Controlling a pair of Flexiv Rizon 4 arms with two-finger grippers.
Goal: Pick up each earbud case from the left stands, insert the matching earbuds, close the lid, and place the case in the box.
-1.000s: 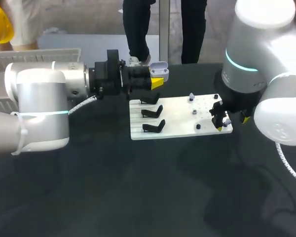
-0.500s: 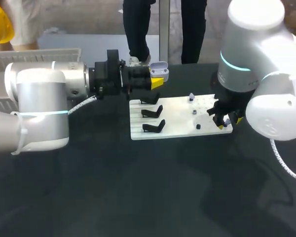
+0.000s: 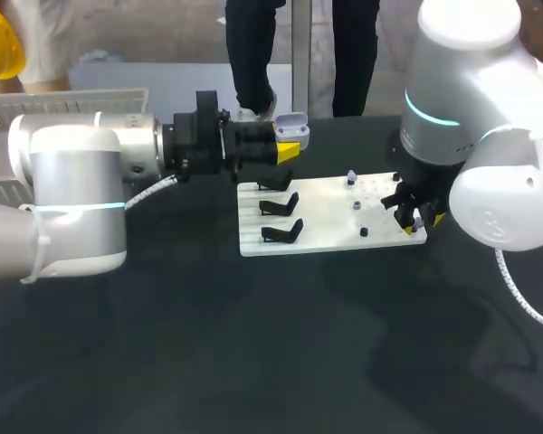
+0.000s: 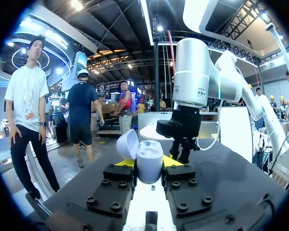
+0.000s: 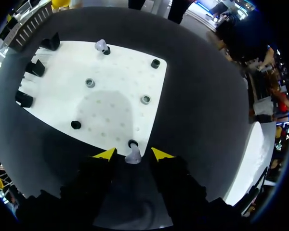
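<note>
Left gripper pinches the open earbud case. Right gripper has spread fingers around an earbud; a crooked squeeze could flick it away.

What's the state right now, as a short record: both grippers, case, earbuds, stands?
left gripper: shut on earbud case, held above the table
lid: open
right gripper: open, one finger on each side of an earbud at the white board corner
other earbud: on the board's far side
stands: three, all empty
</note>
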